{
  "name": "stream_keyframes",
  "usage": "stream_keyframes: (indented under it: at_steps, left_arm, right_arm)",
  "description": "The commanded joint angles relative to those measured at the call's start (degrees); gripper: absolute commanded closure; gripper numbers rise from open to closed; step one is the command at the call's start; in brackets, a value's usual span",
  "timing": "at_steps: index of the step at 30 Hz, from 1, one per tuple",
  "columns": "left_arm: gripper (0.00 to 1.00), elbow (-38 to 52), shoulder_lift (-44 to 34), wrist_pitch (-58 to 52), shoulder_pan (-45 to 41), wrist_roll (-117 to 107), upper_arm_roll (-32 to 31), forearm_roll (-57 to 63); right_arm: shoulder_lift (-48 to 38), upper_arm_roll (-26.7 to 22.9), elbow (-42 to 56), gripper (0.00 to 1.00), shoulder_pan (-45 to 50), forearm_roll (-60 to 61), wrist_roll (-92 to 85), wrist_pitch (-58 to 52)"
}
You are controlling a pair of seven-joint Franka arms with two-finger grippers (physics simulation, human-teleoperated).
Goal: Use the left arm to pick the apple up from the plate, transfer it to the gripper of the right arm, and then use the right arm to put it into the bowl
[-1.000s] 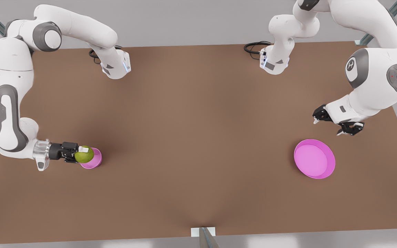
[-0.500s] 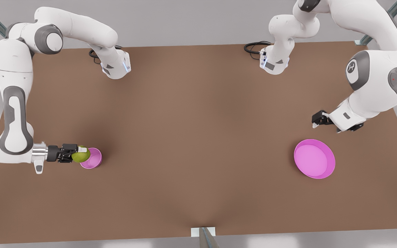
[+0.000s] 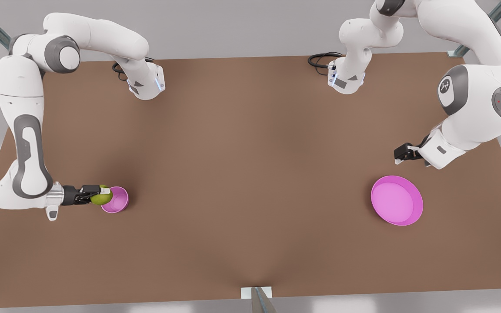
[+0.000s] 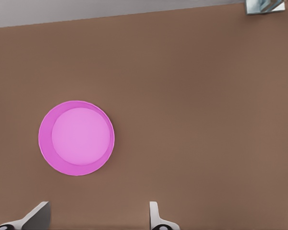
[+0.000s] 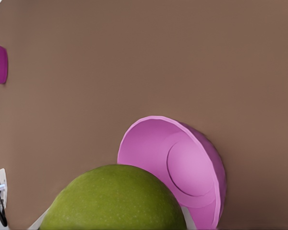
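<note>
Right gripper (image 3: 102, 194), on the arm with the silver wrist cuff at the lower left of the front view, is holding the apple (image 3: 101, 197) between its fingers, reaching sideways just above the surface (image 3: 250, 174). The apple is overlapping the bowl's (image 3: 118, 200) near rim, partly over its opening; whether it is touching the bowl cannot be told. In the right wrist view the apple (image 5: 115, 199) is sitting close against the camera with the bowl (image 5: 182, 167) just beyond it.

Left gripper (image 3: 400, 154), at the right of the front view, is hovering beside the plate (image 3: 396, 200), apart from it. The left wrist view is showing its fingers (image 4: 156, 218) spread wide, holding nothing, with the plate (image 4: 45, 139) below.
</note>
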Motion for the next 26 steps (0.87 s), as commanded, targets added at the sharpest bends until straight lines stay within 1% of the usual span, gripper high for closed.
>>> stream_keyframes:
  at_steps: [1, 2, 9, 11, 12, 13, 14, 15, 16, 17, 18, 19, 20, 21, 22, 23, 24, 26]
  left_arm:
    - [0.0, 0.03, -0.05, 0.06, -0.01, -5.63, 0.0, -0.01]
    - [0.0, 0.03, -0.05, 0.06, 0.08, -5.63, 0.0, -0.01]
    - [0.0, 0.03, -0.05, 0.06, -0.01, -5.72, 0.0, -0.01]
    - [0.0, 0.03, -0.05, -0.03, -0.01, -5.81, 0.0, -0.01]
    - [0.0, 0.03, -0.05, 0.06, -0.01, -5.81, 0.0, -0.01]
    - [0.0, 0.12, -0.05, 0.06, -0.01, -5.81, 0.0, 0.08]
    - [0.0, 0.12, -0.05, 0.15, -0.1, -5.81, 0.0, 0.08]
    - [0.0, 0.12, -0.05, 0.15, -0.27, -5.81, 0.0, 0.08]
    - [0.0, 0.12, -0.05, 0.24, -0.45, -5.81, 0.0, 0.08]
    - [0.0, 0.12, -0.05, 0.15, -0.45, -5.81, 0.0, 0.08]
    - [0.0, 0.12, -0.05, 0.15, -0.45, -5.72, -0.09, 0.08]
    - [0.0, 0.12, -0.05, 0.15, -0.54, -5.63, -0.09, 0.17]
    - [0.0, 0.12, -0.05, 0.24, -0.71, -5.46, -0.17, 0.17]
    - [0.0, 0.12, -0.05, 0.32, -1.06, -5.46, -0.17, 0.26]
    - [0.0, 0.12, -0.05, 0.5, -1.06, -5.46, -0.17, 0.26]
    - [0.0, 0.12, -0.05, 0.5, -1.15, -5.46, -0.17, 0.26]
    - [0.0, 0.12, -0.05, 0.5, -1.33, -5.46, -0.17, 0.26]
    - [0.0, 0.12, -0.05, 0.5, -1.33, -5.46, -0.17, 0.26]
  right_arm:
    - [0.11, 0.04, 0.09, 0.08, 0.0, -1.16, 6.33, 0.76]
    - [0.11, 0.04, 0.18, 0.0, 0.09, -1.24, 7.38, 0.76]
    - [0.03, 0.04, 1.32, 0.0, -0.26, -1.16, 7.56, 0.24]
    - [-0.93, 0.83, 6.24, 0.0, -0.79, -1.24, 5.8, -2.31]
    - [-4.71, 3.1, 9.66, 0.0, -0.26, -8.33, 5.89, -2.84]
    - [-10.33, 8.02, 11.17, 0.0, 0.0, -19.06, 8.6, -2.84]
    - [-13.67, 10.92, 11.34, 0.0, 0.53, -24.33, 12.9, -3.97]
    - [-15.61, 16.01, 14.14, 0.0, 0.7, -31.45, 19.49, -7.4]
    - [-15.53, 18.57, 16.69, 0.0, 1.67, -36.38, 21.87, -7.94]
    - [-16.85, 19.55, 19.95, 0.0, 6.49, -41.13, 36.25, -13.64]
    - [-17.29, 19.55, 21.8, 0.0, 8.53, -42.55, 41.04, -14.62]
    - [-17.29, 19.46, 23.39, 0.0, 9.32, -42.55, 41.22, -14.62]
    - [-17.11, 19.9, 23.3, 0.0, 9.41, -42.29, 46.75, -14.27]
    - [-21.5, 10.36, 22.33, 0.0, 16.94, -41.24, 46.58, -13.83]
    - [-25.98, -9.07, 18.48, 0.0, 30.22, -32.99, 46.23, -13.04]
    - [-31.95, -12.53, 8.46, 0.0, 31.2, -28.23, 44.65, -8.21]
    - [-33.72, -13.67, 5.81, 0.0, 30.85, -28.58, 43.42, -7.5]
    - [-32.41, -15.43, 9.76, 0.0, 30.94, -31.21, 43.51, -9.34]
